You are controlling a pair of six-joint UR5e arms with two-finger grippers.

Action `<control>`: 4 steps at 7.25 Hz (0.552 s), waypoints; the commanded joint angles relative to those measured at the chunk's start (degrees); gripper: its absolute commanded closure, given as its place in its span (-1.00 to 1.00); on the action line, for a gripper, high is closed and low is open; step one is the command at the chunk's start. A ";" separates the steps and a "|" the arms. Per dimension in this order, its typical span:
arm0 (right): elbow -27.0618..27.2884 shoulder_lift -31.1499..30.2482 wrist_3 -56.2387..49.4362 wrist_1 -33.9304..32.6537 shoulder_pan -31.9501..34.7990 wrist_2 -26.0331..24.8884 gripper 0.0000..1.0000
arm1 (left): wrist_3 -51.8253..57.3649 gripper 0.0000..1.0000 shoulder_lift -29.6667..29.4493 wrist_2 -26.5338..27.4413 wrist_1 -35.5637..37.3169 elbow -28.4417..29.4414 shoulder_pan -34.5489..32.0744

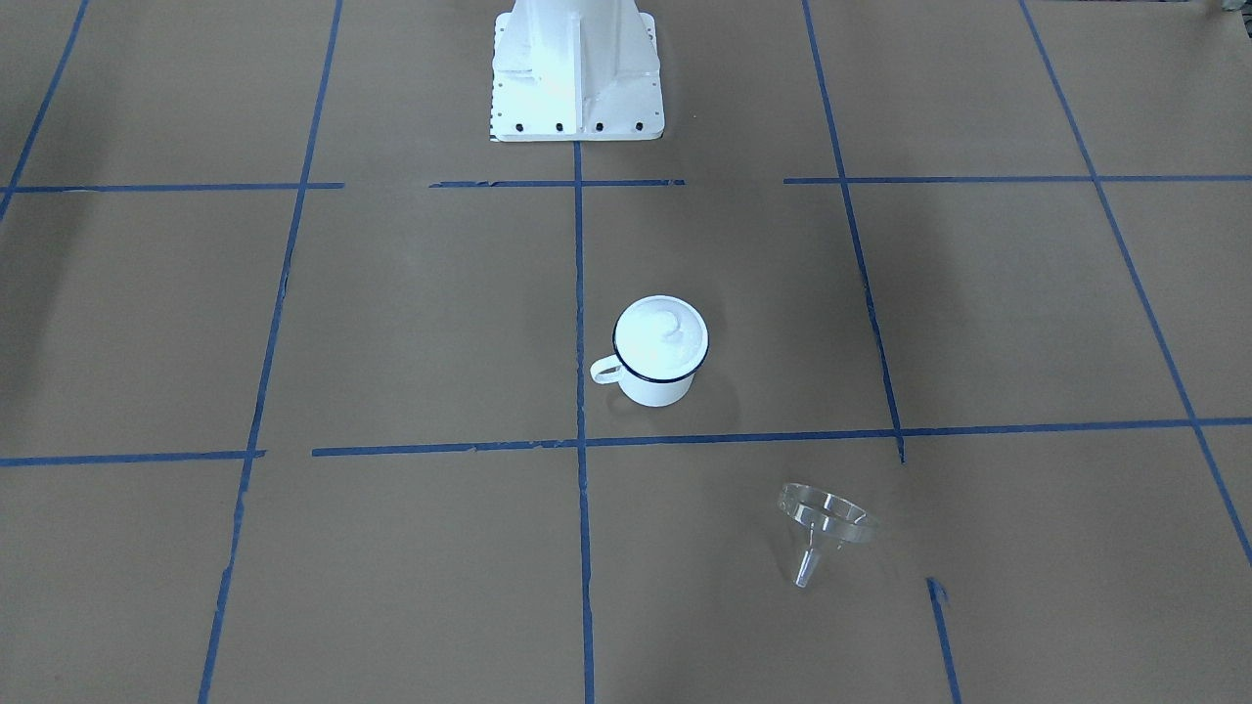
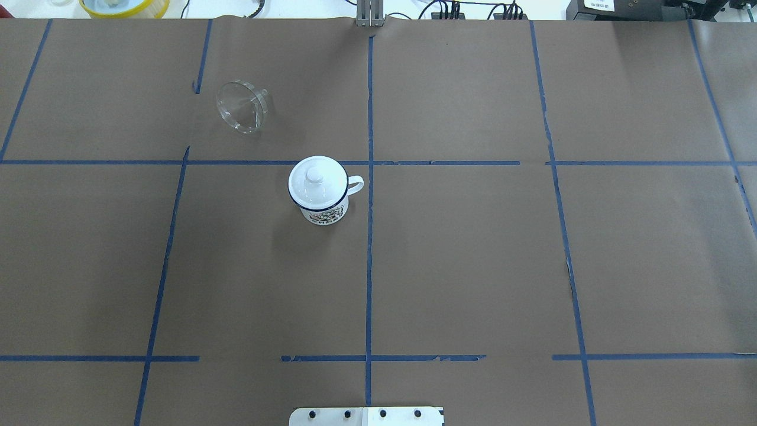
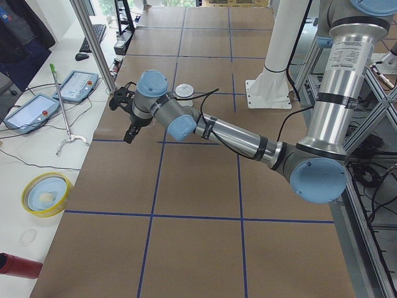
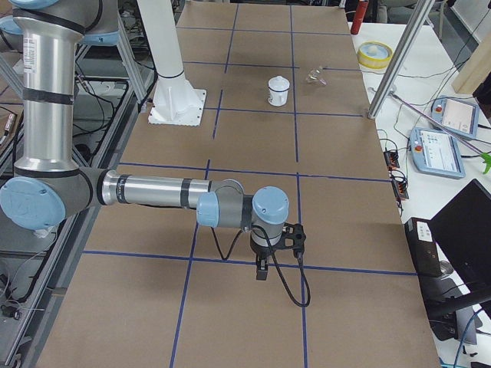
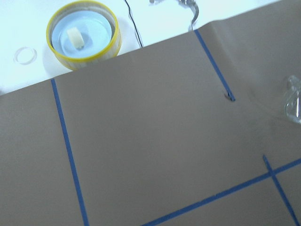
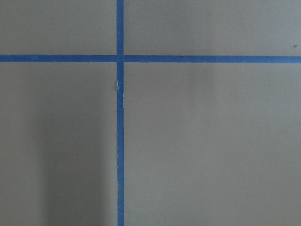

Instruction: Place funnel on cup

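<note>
The white enamel cup [image 1: 657, 389] with a dark blue rim stands upright near the table's middle, with a round white knobbed lid [image 1: 661, 337] on top. It also shows in the overhead view [image 2: 324, 214]. The clear funnel [image 1: 825, 521] lies on its side on the paper, apart from the cup, toward the far left in the overhead view [image 2: 241, 106]. Its edge shows in the left wrist view [image 5: 294, 101]. My left gripper [image 3: 130, 133] hangs above the table near the funnel's side. My right gripper [image 4: 262, 272] hangs far from both things. Both are open.
A yellow-rimmed container [image 5: 82, 35] sits past the table's far left edge, on a white bench. A metal post [image 2: 369, 12] stands at the far edge's middle. The white robot base [image 1: 577, 68] is at the near edge. Teach pendants [image 3: 77, 84] lie on the operators' side.
</note>
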 commanded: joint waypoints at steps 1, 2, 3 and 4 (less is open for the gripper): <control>0.00 0.00 0.00 0.00 0.00 0.00 -1.00 | -14.80 -1.00 -7.57 3.14 0.65 0.35 15.40; 0.00 0.00 0.00 0.00 0.00 0.00 -1.00 | -19.40 -1.00 -13.01 3.32 8.58 0.18 16.88; 0.00 0.00 0.00 0.00 0.00 0.00 -1.00 | -22.14 -1.00 -19.41 6.19 20.41 -0.86 20.20; 0.00 0.00 0.00 0.00 0.00 0.00 -1.00 | -26.34 -1.00 -25.39 12.57 28.10 -0.26 25.02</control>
